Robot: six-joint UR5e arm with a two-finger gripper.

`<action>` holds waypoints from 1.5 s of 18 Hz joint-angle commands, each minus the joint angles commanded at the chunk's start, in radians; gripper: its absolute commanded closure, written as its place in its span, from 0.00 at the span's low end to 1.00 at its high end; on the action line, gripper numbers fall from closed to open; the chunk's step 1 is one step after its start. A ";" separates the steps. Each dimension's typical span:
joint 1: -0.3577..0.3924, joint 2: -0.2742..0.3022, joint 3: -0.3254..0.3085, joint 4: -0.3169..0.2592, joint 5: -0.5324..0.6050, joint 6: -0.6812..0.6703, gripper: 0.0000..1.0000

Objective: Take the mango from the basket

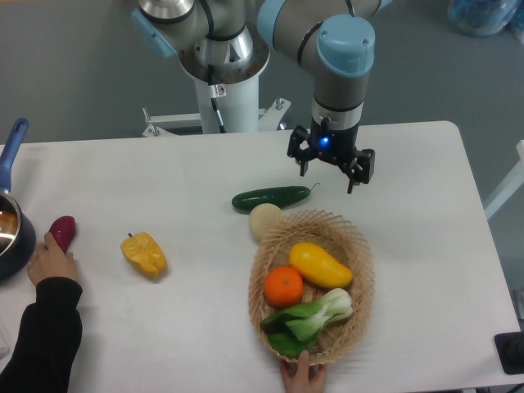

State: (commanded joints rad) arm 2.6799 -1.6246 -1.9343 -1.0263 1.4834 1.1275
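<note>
Gripper [331, 169] hangs above table [426, 205], beyond far rim of basket [360, 278]; fingers spread, nothing held. Mango [320, 265] lies in basket, upper middle, long axis slanting, touching orange [283, 286].

Advice: descend over mango's middle, jaws set across short axis, clear of orange and rim.

Basket also holds bok choy [311, 316]. Person's hand [303, 377] at near rim: hazard, basket may shift.
</note>
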 joint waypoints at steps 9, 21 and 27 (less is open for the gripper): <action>-0.052 -0.004 0.000 0.009 -0.012 -0.362 0.00; -0.133 -0.104 0.009 0.029 0.081 -0.420 0.00; -0.161 -0.205 0.080 0.091 0.143 0.022 0.00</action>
State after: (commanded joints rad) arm 2.5188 -1.8298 -1.8548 -0.9357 1.6260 1.1496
